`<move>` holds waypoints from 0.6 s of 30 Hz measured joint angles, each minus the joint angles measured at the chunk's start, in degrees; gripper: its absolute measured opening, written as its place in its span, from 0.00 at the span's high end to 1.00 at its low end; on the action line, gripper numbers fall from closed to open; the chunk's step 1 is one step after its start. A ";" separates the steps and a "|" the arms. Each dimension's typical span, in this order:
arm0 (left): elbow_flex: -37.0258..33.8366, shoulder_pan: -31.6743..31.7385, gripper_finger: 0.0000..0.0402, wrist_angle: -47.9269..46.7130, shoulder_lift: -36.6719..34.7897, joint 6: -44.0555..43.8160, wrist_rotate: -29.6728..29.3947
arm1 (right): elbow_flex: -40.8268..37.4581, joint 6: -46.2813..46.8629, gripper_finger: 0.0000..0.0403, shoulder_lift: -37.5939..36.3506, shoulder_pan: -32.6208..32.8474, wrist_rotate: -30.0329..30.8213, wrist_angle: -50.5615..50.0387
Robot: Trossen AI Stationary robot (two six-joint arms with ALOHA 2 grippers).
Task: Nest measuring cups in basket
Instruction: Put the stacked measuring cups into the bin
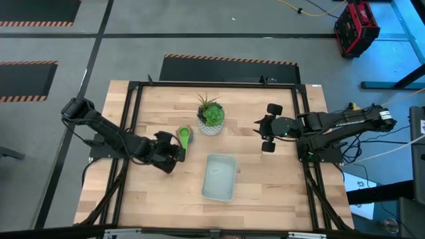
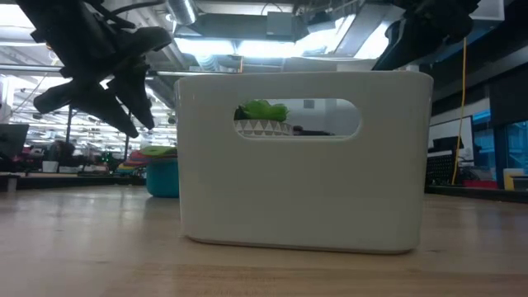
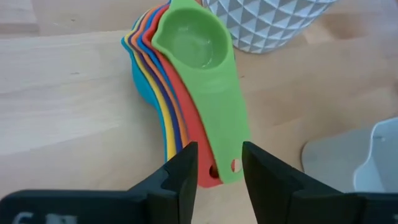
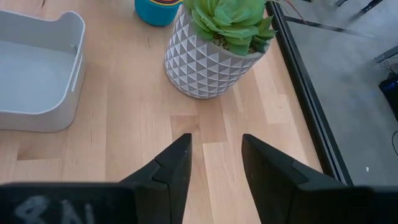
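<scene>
**One nested stack, one basket**

I see one stack of measuring cups [image 3: 186,93], green uppermost, beside the plant pot [image 1: 211,123]. My left gripper [image 3: 219,171] is spread, its fingers above the handle ends. The single basket [image 1: 220,177] sits mid-table with bare wood around it. My right gripper [image 4: 214,163] hovers spread, holding nothing, near the table's right edge.

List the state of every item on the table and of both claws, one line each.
measuring cups: nested in one stack, green on top, lying on the table outside the basket, handles toward the left claw.
basket: upright, empty.
potted plant: upright, beside the cups.
left claw: open, its fingers above the handle ends, not gripping.
right claw: open, empty, over bare table near the plant.
</scene>
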 joint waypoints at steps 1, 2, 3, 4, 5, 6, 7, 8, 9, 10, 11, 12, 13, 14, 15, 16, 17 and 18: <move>0.00 0.21 0.70 -0.09 0.00 0.03 0.63 | 0.00 0.00 0.64 0.00 0.00 0.00 0.00; 0.00 0.45 0.69 -0.17 0.00 0.05 1.38 | 0.00 0.00 0.64 0.00 0.00 0.00 0.00; 0.00 0.66 0.68 -0.17 0.00 0.06 2.22 | 0.00 0.00 0.64 0.00 0.00 0.00 0.00; 0.00 0.78 0.68 -0.15 0.00 0.07 2.78 | 0.00 0.01 0.64 0.00 0.01 0.02 0.00; 0.00 0.78 0.68 -0.16 0.00 0.07 3.01 | 0.00 0.08 0.64 0.00 0.00 0.02 0.00; 0.00 0.78 0.68 -0.15 0.00 0.07 3.12 | 0.00 0.31 0.64 0.00 0.01 0.01 0.00; 0.00 0.78 0.68 -0.13 0.00 0.07 3.16 | 0.00 0.31 0.64 0.00 0.00 0.00 0.00; 0.00 0.76 0.68 -0.13 0.00 0.07 3.18 | 0.00 0.31 0.64 0.00 0.00 0.00 0.00; 0.00 0.72 0.68 -0.13 0.00 0.07 3.24 | 0.00 0.31 0.64 0.00 0.00 0.00 0.00; 0.00 0.72 0.68 -0.13 0.00 0.07 3.35 | 0.00 0.29 0.64 0.00 0.00 0.00 0.00; 0.00 0.72 0.68 -0.13 0.00 0.07 3.48 | 0.00 0.23 0.64 0.00 0.00 0.00 0.00; 0.00 0.72 0.68 -0.13 0.00 0.07 3.70 | 0.00 0.20 0.64 0.00 0.00 0.00 0.00; 0.00 0.72 0.68 -0.13 0.00 0.07 3.98 | 0.00 0.23 0.64 0.00 0.01 0.00 0.00; 0.00 0.72 0.69 -0.13 0.00 0.05 4.12 | 0.00 0.26 0.64 0.00 0.00 0.00 0.00; 0.00 0.72 0.69 -0.11 0.00 0.05 4.12 | 0.00 0.23 0.64 0.00 0.00 0.00 0.00; 0.00 0.72 0.69 -0.11 0.00 0.03 4.14 | 0.00 0.19 0.64 0.00 0.00 0.00 0.00; 0.00 0.72 0.69 -0.11 0.00 0.04 4.14 | 0.00 0.20 0.64 0.00 0.00 0.00 0.00; 0.00 0.72 0.69 -0.11 0.00 0.05 4.14 | 0.00 0.24 0.64 0.00 0.00 0.00 0.00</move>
